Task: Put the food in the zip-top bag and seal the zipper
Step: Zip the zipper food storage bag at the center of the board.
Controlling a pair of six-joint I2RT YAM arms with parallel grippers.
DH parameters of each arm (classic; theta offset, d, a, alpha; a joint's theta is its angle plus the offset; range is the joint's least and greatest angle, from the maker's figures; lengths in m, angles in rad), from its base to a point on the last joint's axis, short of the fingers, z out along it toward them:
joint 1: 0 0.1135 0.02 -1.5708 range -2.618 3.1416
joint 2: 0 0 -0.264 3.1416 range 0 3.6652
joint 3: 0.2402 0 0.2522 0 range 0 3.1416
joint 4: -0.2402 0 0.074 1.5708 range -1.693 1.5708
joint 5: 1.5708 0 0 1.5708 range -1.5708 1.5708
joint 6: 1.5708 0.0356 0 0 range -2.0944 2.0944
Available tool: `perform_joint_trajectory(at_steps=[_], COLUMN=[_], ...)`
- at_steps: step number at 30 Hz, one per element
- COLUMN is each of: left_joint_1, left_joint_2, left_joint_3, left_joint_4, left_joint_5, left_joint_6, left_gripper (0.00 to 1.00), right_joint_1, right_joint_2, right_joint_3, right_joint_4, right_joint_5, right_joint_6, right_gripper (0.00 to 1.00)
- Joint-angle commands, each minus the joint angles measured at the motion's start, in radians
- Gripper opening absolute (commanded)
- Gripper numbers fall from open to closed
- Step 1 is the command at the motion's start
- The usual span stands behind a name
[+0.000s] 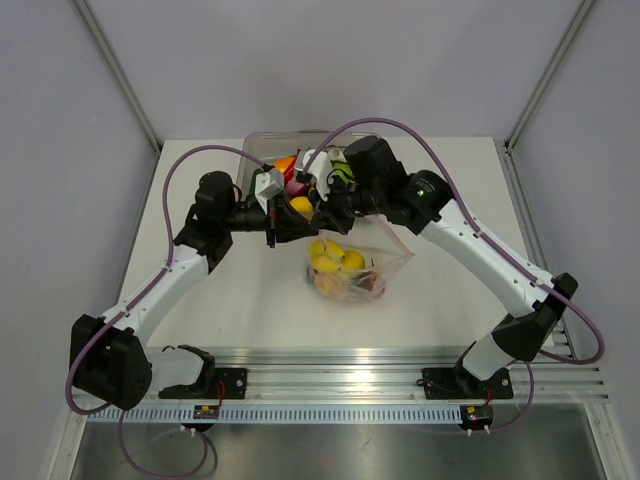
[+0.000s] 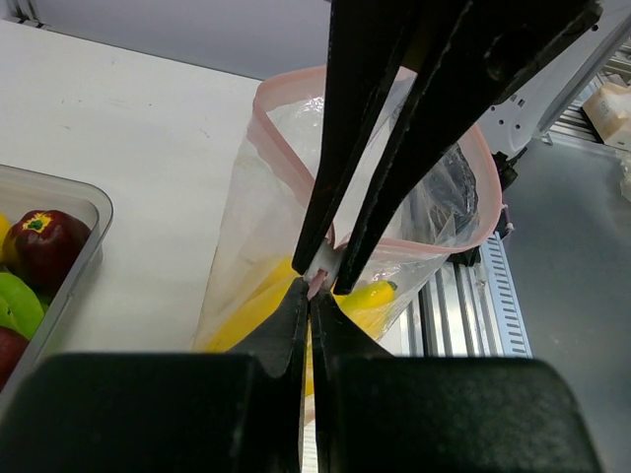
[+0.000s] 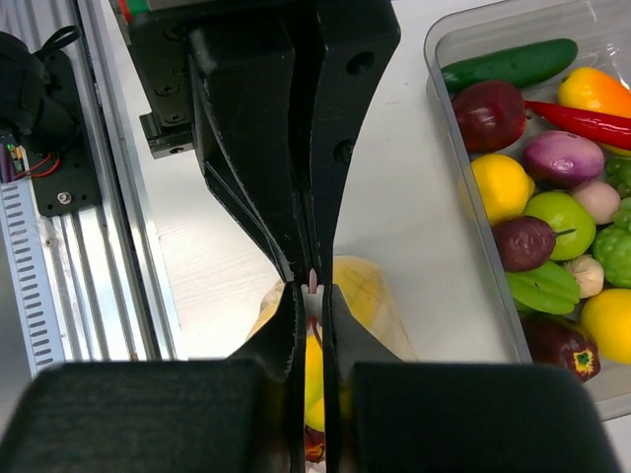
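Plainly, both pairs of fingers meet at one spot on the bag's mouth. The left gripper (image 2: 311,296) has its black jaws pressed together with only a sliver of pink between them, pinching the zipper (image 2: 258,123). The right gripper (image 3: 312,294) is clamped just as tightly on the small white zipper slider from the opposite side. Its tips are almost against the left one's, though whether the two actually touch is hard to tell. Beyond the pinch the zipper curves round in an open loop, so the mouth gapes there.

The zip-top bag (image 1: 372,268) is thin, clear, crinkled film, standing on the white table (image 1: 240,310) just in front of the rigid clear tub (image 3: 446,103). Smooth yellow pieces of food (image 1: 325,262) lie heaped in its bottom, with something orange-red beside them. The tub holds more glossy plastic pieces: a long dark-green cucumber (image 3: 508,64), a slim red chilli (image 3: 582,120), a rounded purple onion (image 3: 557,156) and a yellow lemon (image 3: 501,185).
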Motion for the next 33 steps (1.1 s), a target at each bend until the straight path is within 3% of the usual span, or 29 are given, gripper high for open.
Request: perform_joint_trajectory(at_steps=[1, 7, 21, 28, 30, 33], left_joint_1=[0.013, 0.045, 0.096, 0.108, 0.122, 0.130], left_joint_2=[-0.019, -0.012, -0.101, -0.114, -0.122, -0.134], left_joint_3=[0.012, 0.055, -0.012, -0.034, -0.024, 0.009], left_joint_4=[0.051, -0.062, 0.033, 0.059, 0.029, -0.143], left_joint_5=[-0.018, -0.054, -0.190, -0.210, -0.180, -0.173], left_joint_6=[0.020, 0.067, 0.010, -0.006, 0.029, 0.150], left_gripper=[0.00, 0.00, 0.00, 0.00, 0.00, 0.00], right_joint_1=[0.006, 0.005, 0.005, 0.005, 0.003, 0.005], right_joint_2=[-0.069, -0.168, -0.353, -0.396, -0.434, -0.520], right_joint_3=[-0.044, -0.130, -0.349, -0.365, -0.386, -0.452], right_joint_4=[0.059, 0.061, 0.136, 0.081, 0.059, 0.053], right_joint_5=[-0.003, 0.055, 0.147, 0.222, 0.257, 0.280], right_joint_6=[0.002, 0.001, 0.064, 0.073, 0.078, 0.099], right_gripper=[0.01, 0.00, 0.00, 0.00, 0.00, 0.00])
